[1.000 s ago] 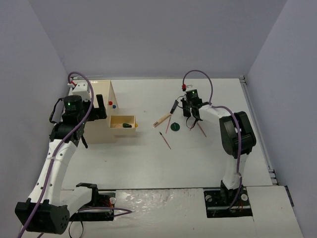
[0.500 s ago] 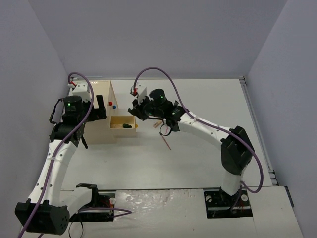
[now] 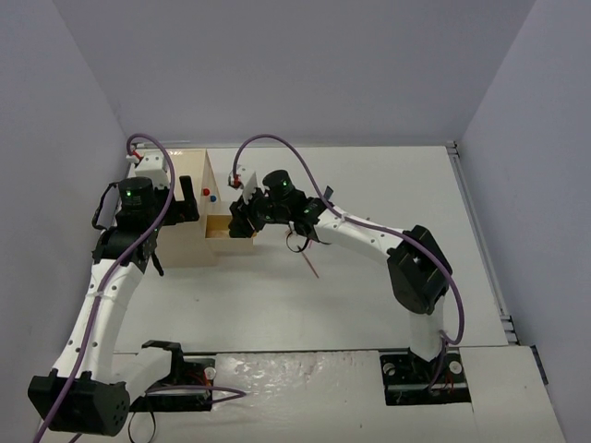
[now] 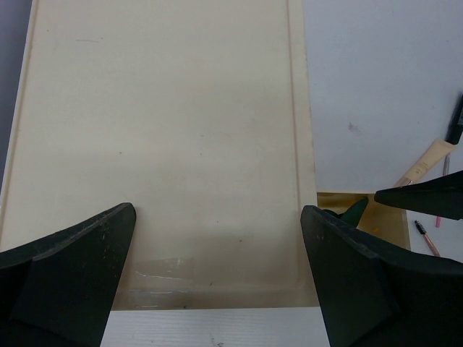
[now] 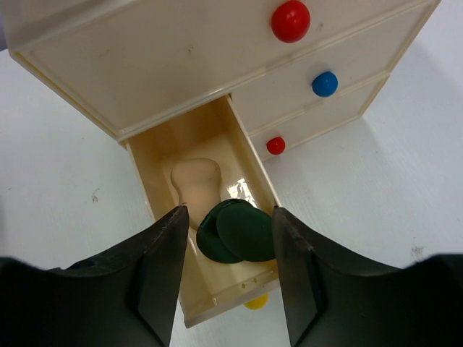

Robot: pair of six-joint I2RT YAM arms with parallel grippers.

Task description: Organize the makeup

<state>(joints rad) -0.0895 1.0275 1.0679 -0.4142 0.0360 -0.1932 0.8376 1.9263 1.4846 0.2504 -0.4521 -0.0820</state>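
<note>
Two dark green round compacts [image 5: 235, 231] lie overlapping on the floor of an open beige wooden drawer [image 5: 154, 176]. They sit near its front end, and a beige, waisted sponge [image 5: 195, 184] lies just behind them, touching or nearly touching the rearmost one. The drawer is pulled out from the bottom of a big beige wooden box [image 5: 181, 50], and a yellow knob [image 5: 255, 302] peeks out under its front edge. On the box faces above it are a large red knob [image 5: 290, 20], a blue knob [image 5: 325, 84] and a smaller red knob [image 5: 275, 145].

The right gripper [image 5: 227, 217] reaches at a slant over the drawer with its black fingers spread, one on each side of the compacts. Neither finger pinches them, though I cannot tell whether the right-hand finger brushes a compact's edge.

The left gripper [image 4: 217, 213] hovers over the flat top of the box, fingers wide apart and holding nothing.

Out on the white table [image 3: 369, 305], a thin pink pencil [image 3: 310, 262] lies near the drawer, under the reach of the right arm. From the left wrist, a wooden-handled brush [image 4: 425, 162] shows lying beyond the box.
</note>
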